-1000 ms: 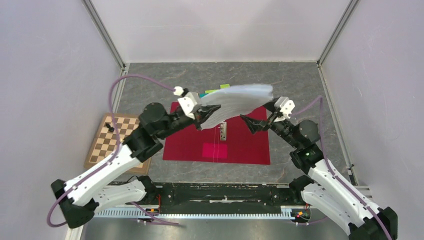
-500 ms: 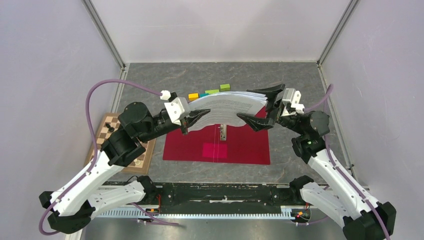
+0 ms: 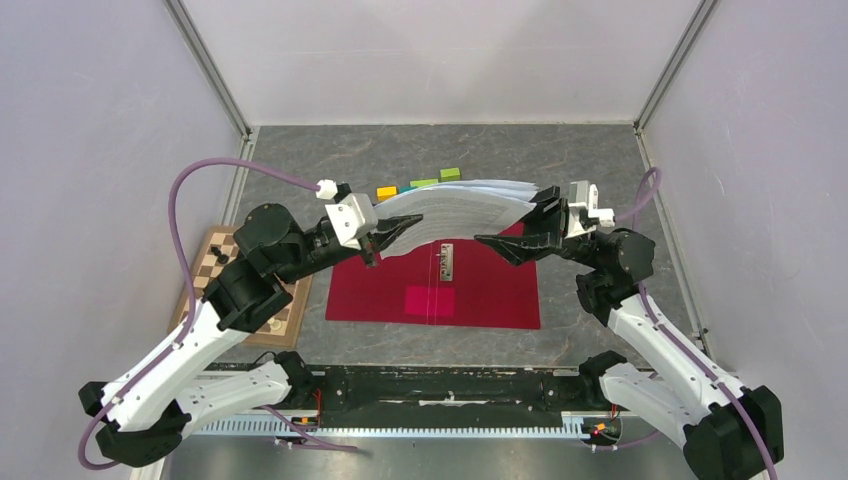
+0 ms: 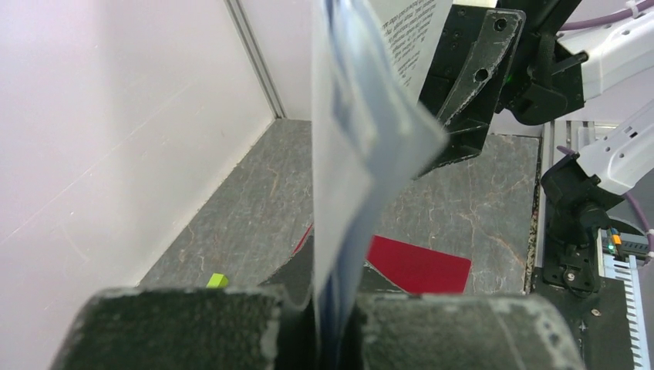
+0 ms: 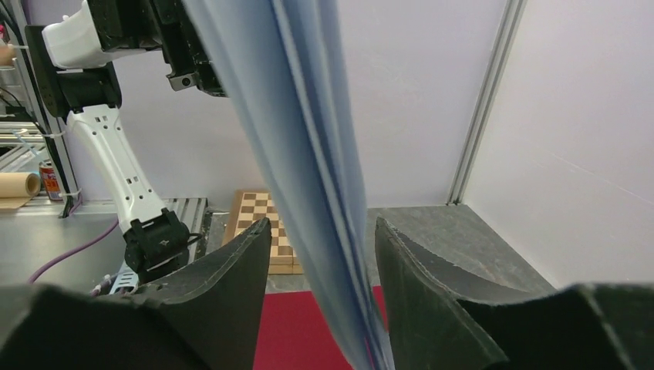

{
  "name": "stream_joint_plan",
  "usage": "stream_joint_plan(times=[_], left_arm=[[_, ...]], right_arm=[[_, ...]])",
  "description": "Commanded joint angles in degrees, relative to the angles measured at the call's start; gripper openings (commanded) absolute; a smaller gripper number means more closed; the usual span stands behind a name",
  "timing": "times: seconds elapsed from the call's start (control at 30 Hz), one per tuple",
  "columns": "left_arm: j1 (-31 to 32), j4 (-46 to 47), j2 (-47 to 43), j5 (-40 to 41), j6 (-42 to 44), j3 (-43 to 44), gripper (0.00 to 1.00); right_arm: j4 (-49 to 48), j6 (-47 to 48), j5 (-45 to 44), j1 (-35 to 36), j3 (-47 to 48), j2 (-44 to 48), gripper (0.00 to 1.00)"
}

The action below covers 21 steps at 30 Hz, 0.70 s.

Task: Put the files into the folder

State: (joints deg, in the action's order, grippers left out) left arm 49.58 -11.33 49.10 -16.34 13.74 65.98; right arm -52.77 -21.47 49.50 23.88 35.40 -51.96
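Observation:
The files (image 3: pixel 455 210), a thin sagging stack of printed white sheets, hang in the air above the open red folder (image 3: pixel 480 290), which lies flat on the table. My left gripper (image 3: pixel 380 240) is shut on the sheets' left edge; in the left wrist view the files (image 4: pixel 362 154) rise straight out of its closed jaws (image 4: pixel 338 327). My right gripper (image 3: pixel 522 224) straddles the right edge. In the right wrist view the files (image 5: pixel 308 154) pass between its fingers with a gap on each side, so that gripper (image 5: pixel 322 225) is open. The folder (image 5: pixel 293 331) shows below.
A wooden chessboard (image 3: pixel 225 280) lies left of the folder under my left arm. Small coloured blocks (image 3: pixel 420 185) sit behind the sheets. The folder's metal clip (image 3: pixel 446 262) and a pink label (image 3: pixel 430 300) lie on its open inside. Walls close in on three sides.
The left arm drew the files back to the left and levelled them. The right gripper rose to the sheets' right edge, and its jaws have narrowed around it.

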Motion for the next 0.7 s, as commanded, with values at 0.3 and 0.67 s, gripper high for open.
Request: stream_joint_plan(times=[0.3,0.67], left_arm=[[0.2,6.5,2.4,-3.7,-4.0,0.5,0.02],[0.2,6.8,5.8,3.5,-8.0,-0.2,0.07]], right_arm=[[-4.5,-1.8,-0.5,0.3,1.2,-1.8,0.48],[17.5,2.1,-11.0,0.5,5.6,-0.8,0.0]])
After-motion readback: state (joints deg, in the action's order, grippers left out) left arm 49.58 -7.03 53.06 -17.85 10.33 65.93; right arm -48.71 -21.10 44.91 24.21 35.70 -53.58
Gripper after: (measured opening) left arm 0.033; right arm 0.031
